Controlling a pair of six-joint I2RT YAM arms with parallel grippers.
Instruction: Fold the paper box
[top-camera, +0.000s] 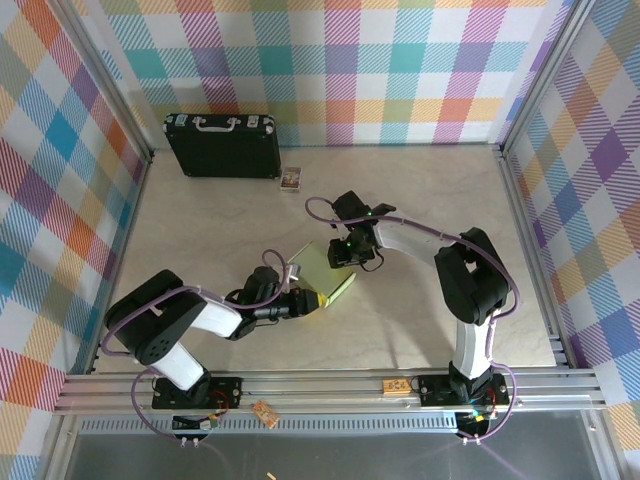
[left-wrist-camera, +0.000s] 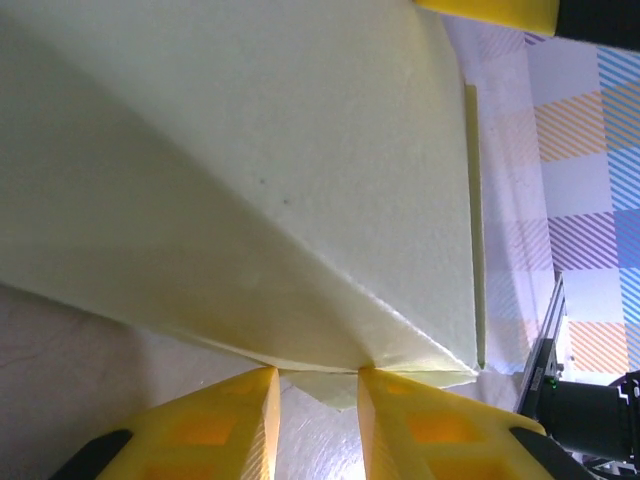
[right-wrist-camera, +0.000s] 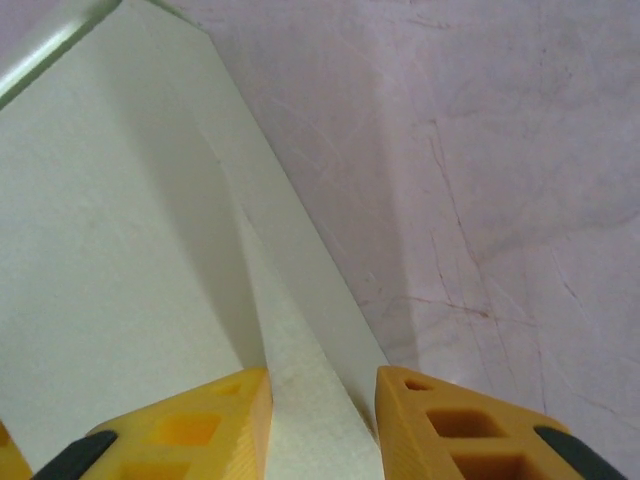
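The paper box (top-camera: 326, 275) lies part-folded mid-counter (top-camera: 220, 220) between the two arms, apparently braced from opposite sides so one can crease while the other steadies. The left gripper (left-wrist-camera: 316, 375) meets its pointed corner with jaws a little apart, wider than thin card needs, so probably not pinching. The right gripper (right-wrist-camera: 323, 375) straddles a narrow raised panel with its jaws; whether they clamp it I cannot tell.
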